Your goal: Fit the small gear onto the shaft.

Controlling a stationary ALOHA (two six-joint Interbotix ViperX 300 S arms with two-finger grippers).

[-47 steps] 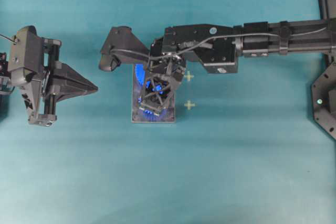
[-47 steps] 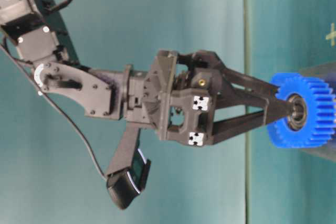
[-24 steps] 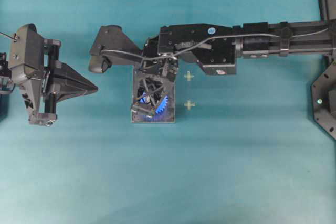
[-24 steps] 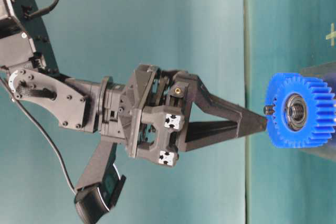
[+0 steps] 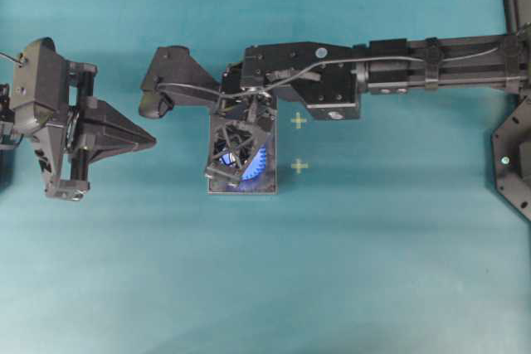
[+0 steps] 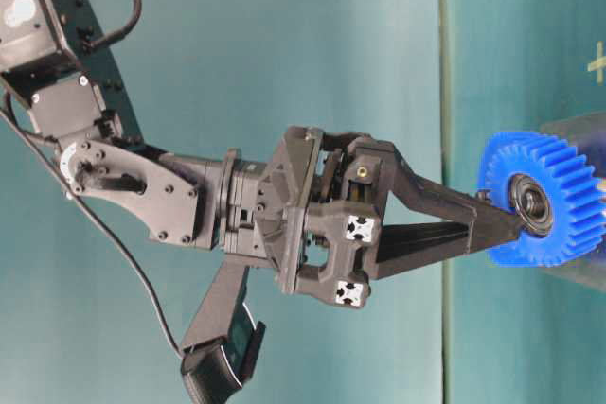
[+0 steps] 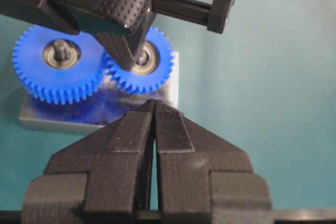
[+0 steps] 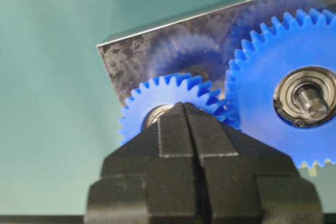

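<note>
Matte black arm [image 6: 142, 186] of bolted plates with small silver screws; a thin black cable [image 6: 104, 234] trails along it. Two white square markers [image 6: 358, 229] sit on the claw base.

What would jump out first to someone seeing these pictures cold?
Two bright-blue gears on a dark metal plate mid-table: the small gear meshing beside the larger gear. The right gripper, shut, presses its tips on the small gear's bearing. The left gripper, also shut, waits apart at left.
</note>
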